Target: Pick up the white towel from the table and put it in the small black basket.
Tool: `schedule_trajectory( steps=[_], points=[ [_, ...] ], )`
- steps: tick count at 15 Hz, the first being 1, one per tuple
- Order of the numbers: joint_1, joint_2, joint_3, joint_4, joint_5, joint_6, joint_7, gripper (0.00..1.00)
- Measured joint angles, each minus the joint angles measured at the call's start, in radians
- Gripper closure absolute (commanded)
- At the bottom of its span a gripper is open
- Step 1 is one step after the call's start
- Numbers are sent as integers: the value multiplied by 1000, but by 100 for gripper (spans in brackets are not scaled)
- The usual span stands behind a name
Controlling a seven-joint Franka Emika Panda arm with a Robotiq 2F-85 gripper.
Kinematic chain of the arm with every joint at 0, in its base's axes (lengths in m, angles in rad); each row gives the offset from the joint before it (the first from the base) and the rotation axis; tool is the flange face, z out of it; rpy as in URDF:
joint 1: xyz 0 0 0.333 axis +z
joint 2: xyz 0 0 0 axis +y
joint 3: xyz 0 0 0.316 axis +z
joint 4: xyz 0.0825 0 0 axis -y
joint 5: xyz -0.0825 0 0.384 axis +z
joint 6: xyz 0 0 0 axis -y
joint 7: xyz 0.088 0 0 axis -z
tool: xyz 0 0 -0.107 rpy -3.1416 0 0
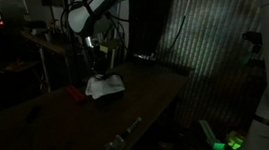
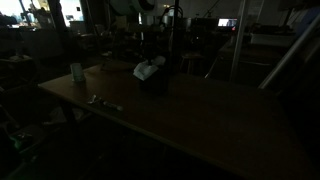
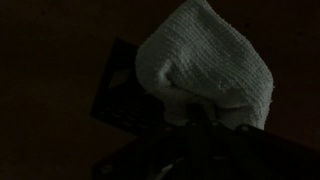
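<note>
White towel (image 3: 205,65) fills the upper right of my wrist view as a bunched, rounded heap of knitted or terry cloth, right against my gripper (image 1: 95,65), whose dark fingers sit at the bottom of that view. They are pressed together, but it is too dim there for me to say whether they are pinching the cloth; I cannot tell. I judge the cloth light and wholly limp. It will sag and trail from whatever point I hold, it will not slip like a hard thing, and nothing in it can break. Its coarse weave should give my pads good bite. The place to take it, I think, is the crown of the heap, pinching a thick fold rather than a single edge, so that less hangs loose to catch on a rim. Just behind and below the cloth a dark, straight-edged shape shows, which I take for the small black basket (image 3: 122,88). In an exterior view the towel sits on top of that basket (image 2: 153,86), heaped above its rim rather than sunk in, so I judge it nearly delivered. Both stand on the dark table (image 2: 210,115). Well apart, towards the table's other end, stand a pale cup (image 2: 77,72) and some small loose pieces (image 2: 103,101).
</note>
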Motion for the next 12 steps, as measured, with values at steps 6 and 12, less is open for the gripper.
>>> schedule_trajectory(
  steps=[6, 12],
  points=[
    [1, 70, 6, 10, 0, -32, -5, 100],
    [0, 84, 6, 25, 34, -78, -27, 100]
  ],
)
